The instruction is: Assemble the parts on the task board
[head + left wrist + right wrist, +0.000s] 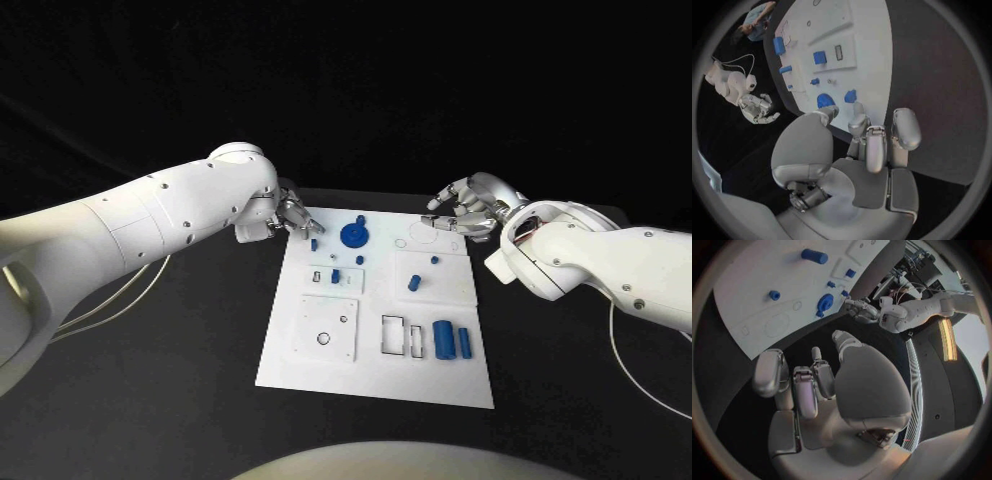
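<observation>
while both hands are hovering at the far corners of the task board [372, 385], the left hand [293, 217] is hanging over the board's far left edge with its fingers loosely curled and nothing in them, just beside a small blue part [315, 243], and the right hand [464, 211] is poised off the far right corner, fingers curled in and likewise gripping nothing. between them a round blue part [356, 236] is sitting on the white board, with more blue parts [446, 340] lying nearer the robot on the same board.
</observation>
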Available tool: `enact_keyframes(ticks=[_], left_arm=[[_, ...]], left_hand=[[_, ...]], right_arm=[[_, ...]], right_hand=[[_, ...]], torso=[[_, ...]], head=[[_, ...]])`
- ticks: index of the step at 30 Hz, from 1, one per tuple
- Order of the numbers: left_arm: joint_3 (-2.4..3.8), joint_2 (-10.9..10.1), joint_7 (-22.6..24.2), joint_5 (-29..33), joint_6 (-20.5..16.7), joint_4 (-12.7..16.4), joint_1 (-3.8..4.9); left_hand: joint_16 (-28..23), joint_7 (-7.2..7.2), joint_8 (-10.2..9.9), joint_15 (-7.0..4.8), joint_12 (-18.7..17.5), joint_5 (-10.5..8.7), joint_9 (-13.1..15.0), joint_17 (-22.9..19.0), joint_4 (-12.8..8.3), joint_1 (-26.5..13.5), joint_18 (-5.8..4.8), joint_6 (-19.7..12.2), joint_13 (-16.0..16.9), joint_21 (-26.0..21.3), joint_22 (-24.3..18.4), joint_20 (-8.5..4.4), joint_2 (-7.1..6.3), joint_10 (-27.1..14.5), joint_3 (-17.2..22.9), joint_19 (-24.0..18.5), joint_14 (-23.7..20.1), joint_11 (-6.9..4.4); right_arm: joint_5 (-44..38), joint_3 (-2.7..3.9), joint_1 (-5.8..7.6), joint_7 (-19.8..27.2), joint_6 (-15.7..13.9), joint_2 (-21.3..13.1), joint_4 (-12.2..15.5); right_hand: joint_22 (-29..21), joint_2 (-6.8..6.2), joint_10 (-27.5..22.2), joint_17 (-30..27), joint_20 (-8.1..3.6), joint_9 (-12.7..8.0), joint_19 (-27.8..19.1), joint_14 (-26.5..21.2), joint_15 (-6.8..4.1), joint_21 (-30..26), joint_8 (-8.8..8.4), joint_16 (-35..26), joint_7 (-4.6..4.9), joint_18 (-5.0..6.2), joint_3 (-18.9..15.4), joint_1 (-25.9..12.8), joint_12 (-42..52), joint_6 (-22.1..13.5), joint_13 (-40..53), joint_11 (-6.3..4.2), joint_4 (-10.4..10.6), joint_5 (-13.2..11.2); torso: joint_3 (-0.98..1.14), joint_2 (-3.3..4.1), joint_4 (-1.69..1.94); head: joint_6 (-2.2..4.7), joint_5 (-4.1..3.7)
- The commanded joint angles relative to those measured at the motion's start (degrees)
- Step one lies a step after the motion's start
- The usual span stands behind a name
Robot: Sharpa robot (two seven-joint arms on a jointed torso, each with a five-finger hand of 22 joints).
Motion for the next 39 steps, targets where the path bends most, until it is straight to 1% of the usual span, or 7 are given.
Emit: enact_keyframes(ticks=[1, 10, 17, 31, 33, 35, 39], left_arm=[[-0.04, 0.32, 1.11, 0.91, 1.74, -0.23, -0.06], [-0.18, 0.64, 0.79, 0.50, 2.29, -0.62, -0.24], [-0.23, 0.75, 0.59, 0.40, 3.04, -0.61, -0.37], [-0.24, 0.78, 0.43, 0.37, 2.61, -0.57, -0.43], [-0.24, 0.78, 0.60, 0.41, 2.29, -0.58, -0.44], [-0.24, 0.78, 0.73, 0.50, 2.21, -0.60, -0.45], [-0.24, 0.81, 0.81, 0.68, 2.37, -0.66, -0.46]], left_hand=[[0.21, -0.03, -0.21, 0.33, 0.35, 0.06, -0.10, 15.09, -0.10, 0.25, 0.23, -0.22, 0.00, -0.10, 1.84, 0.16, 0.64, 0.17, -0.36, -0.07, 5.96, 0.04], [0.21, -0.05, -0.18, 0.37, 0.49, 0.48, -0.09, 15.09, -0.16, 0.77, 0.22, -0.08, 0.18, -0.09, 1.90, 0.21, 0.95, 0.15, -0.29, -0.06, 5.96, 0.04], [0.21, -0.21, -0.06, 0.31, 0.58, 1.81, 0.01, 15.09, -0.35, 2.88, 0.25, 0.20, 0.19, -0.15, 2.06, 0.23, 1.28, -0.08, -0.03, -0.04, 5.96, -0.08], [0.21, -0.26, -0.09, 0.29, 0.61, 1.65, 0.04, 15.09, -0.38, 4.49, 0.26, 0.16, 0.20, -0.23, 2.15, 0.21, 1.80, -0.21, 0.52, -0.05, 5.96, -0.12], [0.21, -0.33, 0.00, 0.25, 0.73, 1.12, 0.12, 15.09, -0.37, 5.45, 0.26, 0.27, 0.35, -0.25, 2.24, 0.19, 2.33, -0.16, 1.02, -0.02, 5.96, -0.18], [0.21, -0.37, 0.09, 0.21, 0.81, -0.65, 0.20, 15.09, -0.29, 6.19, 0.25, 0.31, 0.44, -0.25, 2.34, 0.16, 2.65, -0.12, 1.46, 0.04, 5.96, -0.22], [0.21, -0.40, 0.15, 0.20, 0.86, -1.18, 0.24, 15.09, -0.33, 6.47, 0.25, 0.36, 0.50, -0.27, 2.38, 0.15, 2.63, -0.07, 1.60, 0.05, 5.96, -0.24]], right_arm=[[-0.62, -0.01, -0.05, 0.24, 0.32, 0.14, -0.05], [-0.62, -0.01, -0.10, 0.28, 0.35, 0.28, -0.13], [-0.62, -0.01, -0.12, 0.29, 0.35, 0.30, -0.12], [-0.62, -0.01, -0.13, 0.28, 0.33, 0.37, -0.15], [-0.62, -0.01, -0.13, 0.29, 0.31, 0.38, -0.14], [-0.62, -0.01, -0.13, 0.29, 0.31, 0.39, -0.15], [-0.62, -0.01, -0.14, 0.29, 0.31, 0.41, -0.14]], right_hand=[[-0.07, 0.02, -0.21, 13.31, -0.42, -0.09, -0.09, 5.44, -0.41, -0.37, 0.32, -0.37, -0.26, 1.16, 0.39, -0.53, -0.36, -0.17, 0.53, -0.27, 0.04, 0.06], [-0.07, 0.02, -0.21, 13.31, -0.42, -0.09, -0.09, 5.44, -0.41, -0.37, 0.32, -0.37, -0.26, 1.16, 0.39, -0.53, -0.36, -0.17, 0.53, -0.27, 0.04, 0.06], [-0.07, 0.02, -0.21, 13.31, -0.42, -0.09, -0.09, 5.44, -0.41, -0.37, 0.32, -0.37, -0.26, 1.16, 0.39, -0.53, -0.36, -0.17, 0.53, -0.27, 0.04, 0.06], [-0.10, 0.03, -0.20, 13.34, -0.43, -0.11, -0.11, 5.44, -0.42, -0.46, 0.40, -0.36, -0.27, 1.17, 0.53, -0.58, -0.35, -0.18, 0.53, -0.28, 0.04, 0.16], [-0.10, 0.03, -0.20, 13.34, -0.43, -0.11, -0.11, 5.44, -0.42, -0.46, 0.40, -0.36, -0.27, 1.17, 0.53, -0.58, -0.35, -0.18, 0.53, -0.28, 0.04, 0.16], [-0.10, 0.03, -0.20, 13.34, -0.43, -0.11, -0.11, 5.44, -0.42, -0.46, 0.40, -0.36, -0.27, 1.17, 0.53, -0.58, -0.35, -0.18, 0.53, -0.28, 0.04, 0.16], [-0.10, 0.03, -0.20, 13.34, -0.43, -0.11, -0.11, 5.44, -0.42, -0.46, 0.40, -0.36, -0.27, 1.17, 0.53, -0.58, -0.35, -0.18, 0.53, -0.28, 0.04, 0.16]], torso=[[0.02, -0.01, 0.02], [0.03, 0.00, -0.01], [0.04, 0.03, -0.03], [0.02, 0.01, 0.01], [0.01, 0.00, 0.00], [0.01, 0.02, 0.01], [0.01, 0.03, -0.01]], head=[[0.08, 0.12], [0.00, 0.11], [-0.12, 0.09], [-0.32, 0.12], [-0.35, 0.14], [-0.39, 0.11], [-0.43, 0.10]])
